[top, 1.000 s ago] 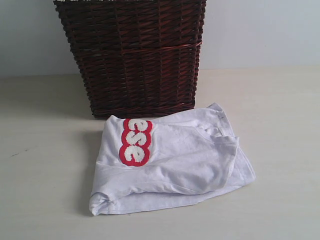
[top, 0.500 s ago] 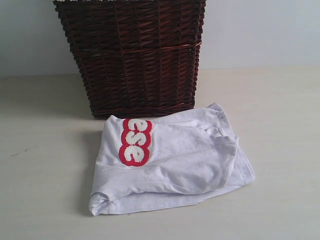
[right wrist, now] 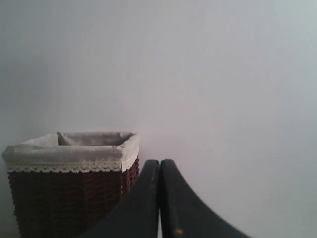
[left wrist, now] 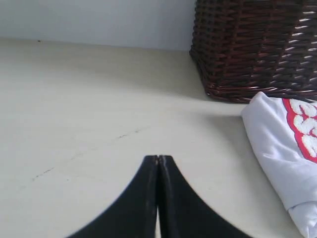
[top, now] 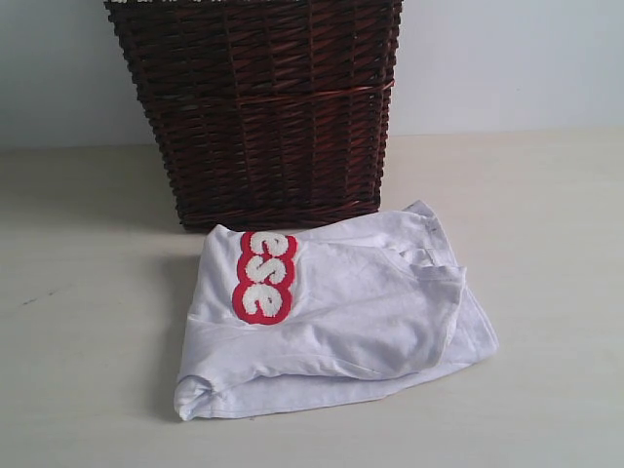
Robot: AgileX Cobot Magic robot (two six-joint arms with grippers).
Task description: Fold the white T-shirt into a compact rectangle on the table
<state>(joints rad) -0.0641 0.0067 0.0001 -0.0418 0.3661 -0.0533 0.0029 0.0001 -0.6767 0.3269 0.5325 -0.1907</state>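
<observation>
on table (top: 546, 292), just beside wicker basket (top: 263, 107), white t-shirt (top: 351, 322) lies folded, roughly rectangular, edges uneven. left gripper (left wrist: 158, 158), right gripper (right wrist: 159, 163) both closed, empty, off cloth. task looks nearly done; final squaring maybe wanted.

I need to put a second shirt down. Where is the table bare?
Bare table left of the white T-shirt and right of it, each running back to the wall. Crowded where the shirt's far edge lies by the wicker basket.

T-shirt (top: 336, 322) on table (top: 88, 370), just before basket (top: 263, 107).
</observation>
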